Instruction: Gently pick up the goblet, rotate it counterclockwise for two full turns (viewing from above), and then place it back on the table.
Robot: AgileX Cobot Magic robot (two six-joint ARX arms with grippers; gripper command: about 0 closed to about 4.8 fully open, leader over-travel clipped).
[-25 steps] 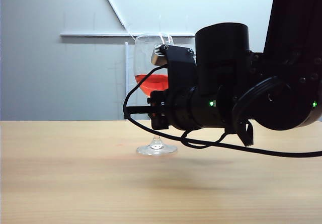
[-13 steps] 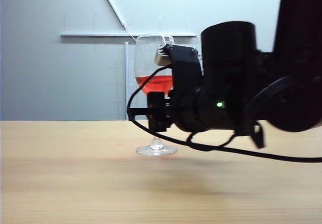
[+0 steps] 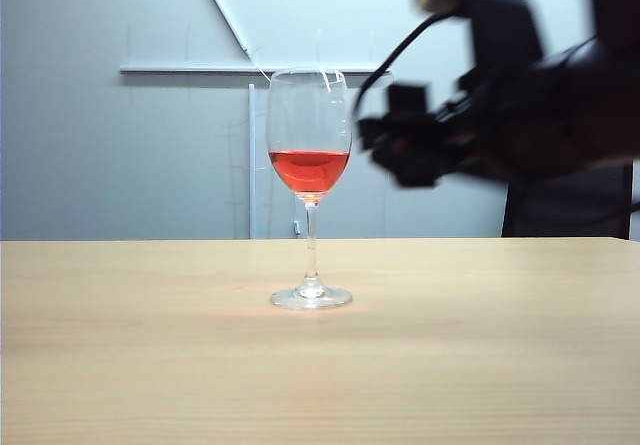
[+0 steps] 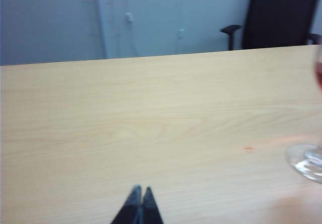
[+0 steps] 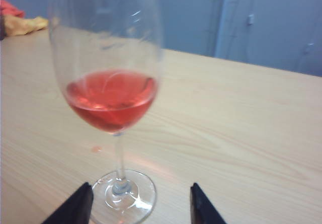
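Note:
The goblet (image 3: 310, 165) is a tall clear glass with red liquid in its bowl. It stands upright on the light wood table (image 3: 480, 365), with nothing holding it. My right gripper (image 3: 372, 133) hangs blurred in the air to the right of the bowl, clear of the glass. In the right wrist view the goblet (image 5: 113, 98) is close ahead and the right gripper (image 5: 140, 190) is open, its dark fingertips (image 5: 83, 199) apart and empty. My left gripper (image 4: 142, 190) is shut and empty, low over the table, with the goblet's foot (image 4: 307, 161) off to one side.
A black office chair (image 3: 565, 200) stands behind the table's far edge at the right. Orange and yellow cloth (image 5: 20, 20) lies at a far corner of the table. A white rail (image 3: 250, 68) runs along the grey wall behind.
My right gripper has opened, let go of the goblet, and pulled away up and to the right. The goblet stays standing in the same spot.

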